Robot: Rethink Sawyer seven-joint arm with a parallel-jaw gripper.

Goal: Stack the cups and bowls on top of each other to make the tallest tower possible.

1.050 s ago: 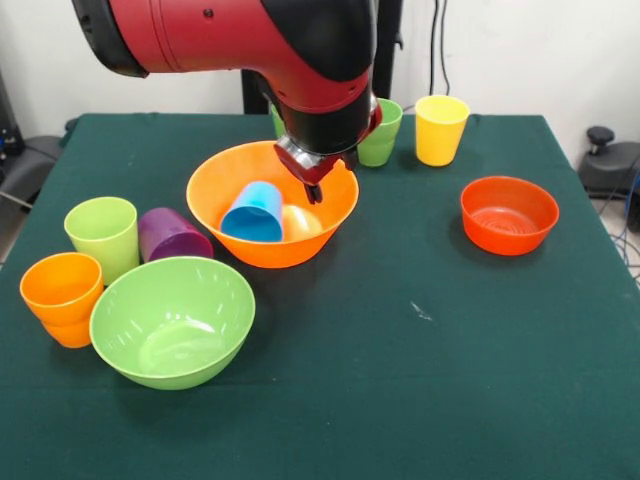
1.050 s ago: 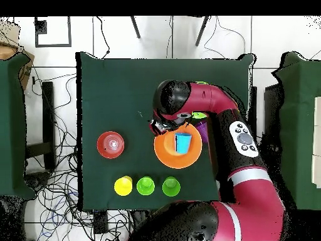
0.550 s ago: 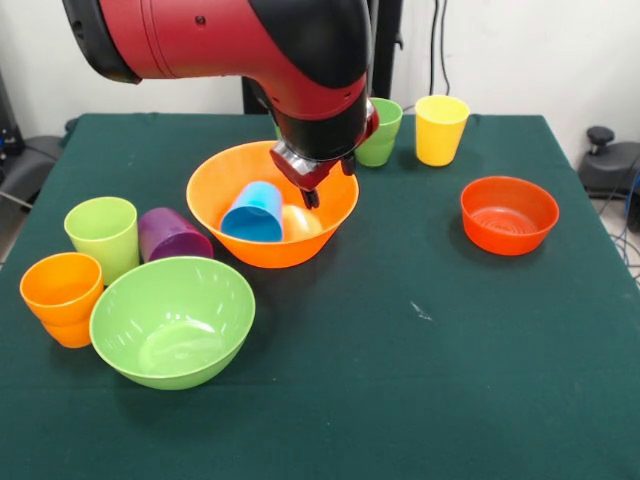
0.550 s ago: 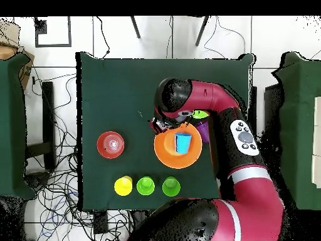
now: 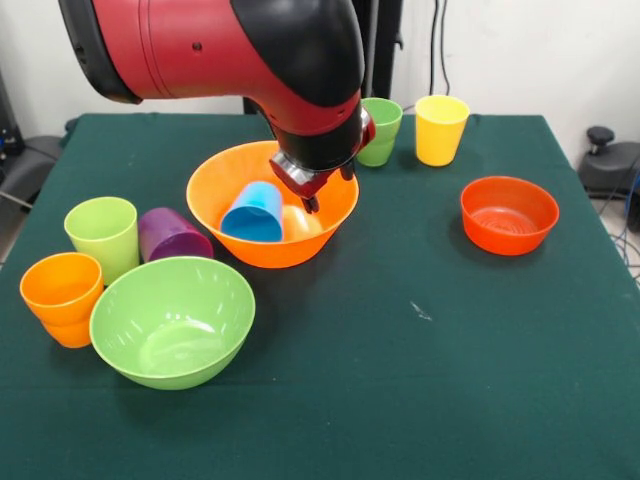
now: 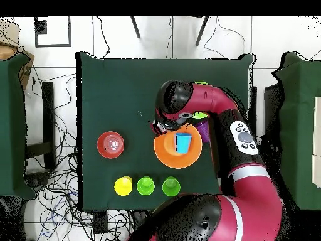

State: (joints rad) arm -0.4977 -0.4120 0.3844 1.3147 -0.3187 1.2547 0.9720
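Note:
A large orange bowl (image 5: 230, 180) (image 6: 168, 157) stands mid-table with a blue cup (image 5: 253, 212) (image 6: 183, 142) lying tilted inside it. My gripper (image 5: 311, 201) (image 6: 160, 126) hangs over the bowl's inside, just right of the blue cup and not touching it. Nothing shows in its grasp. At front left are a lime-green bowl (image 5: 172, 320), a lime cup (image 5: 102, 232), a purple cup (image 5: 172, 235) on its side and an orange cup (image 5: 62, 295). A green cup (image 5: 380, 130) and a yellow cup (image 5: 441, 128) stand at the back. The red-orange bowl (image 5: 508, 213) (image 6: 110, 144) sits alone at the right.
The arm's bulky red and black body (image 5: 230, 50) hangs over the back of the table and hides what lies behind the orange bowl. From above, three cups, yellow (image 6: 123, 186), lime (image 6: 145, 185) and green (image 6: 170, 186), line one table edge.
The arm has come down slightly in the front view, with the gripper still over the orange bowl. The cups and bowls have not moved.

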